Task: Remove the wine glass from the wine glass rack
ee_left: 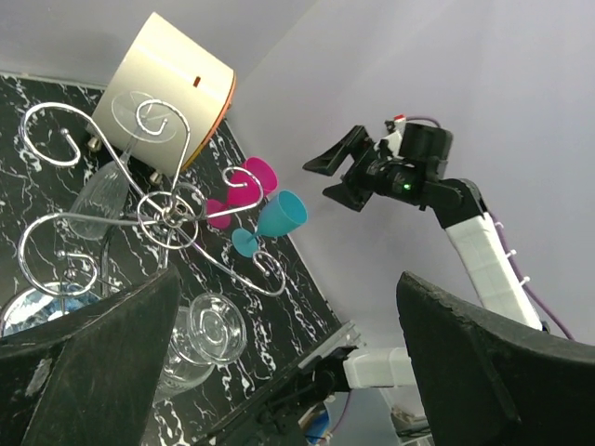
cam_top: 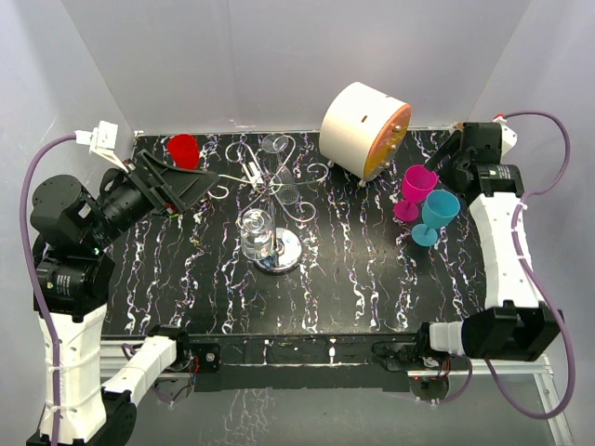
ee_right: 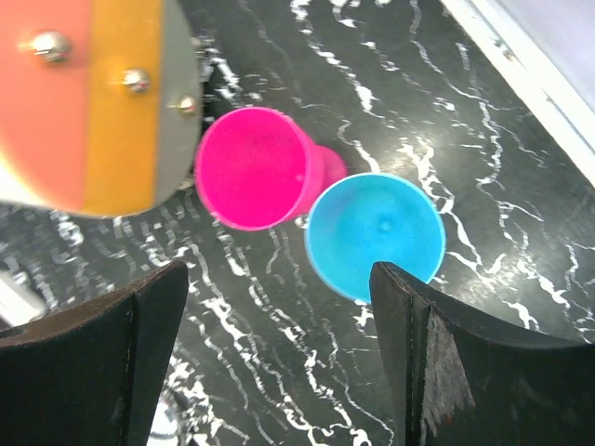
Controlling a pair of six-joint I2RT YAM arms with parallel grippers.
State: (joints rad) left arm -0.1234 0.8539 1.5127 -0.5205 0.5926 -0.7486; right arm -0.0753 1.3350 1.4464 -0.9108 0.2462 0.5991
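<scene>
Left jaws were wide open, empty, near wine glass rack (cam_top: 272,200) mid-counter (cam_top: 372,279); clear wine glass (cam_top: 257,232) hung on rack. Right jaws were open above pink glass (ee_right: 253,167) and blue glass (ee_right: 375,232).

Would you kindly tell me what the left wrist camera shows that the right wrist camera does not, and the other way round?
Only the left wrist view shows the wire rack with clear wine glasses hanging from it, and the right arm. Only the right wrist view looks straight down into the pink cup and the blue cup, and shows the metal studs on the orange face of the drum. Both show those two cups next to each other, the drum and the black marbled table.
</scene>
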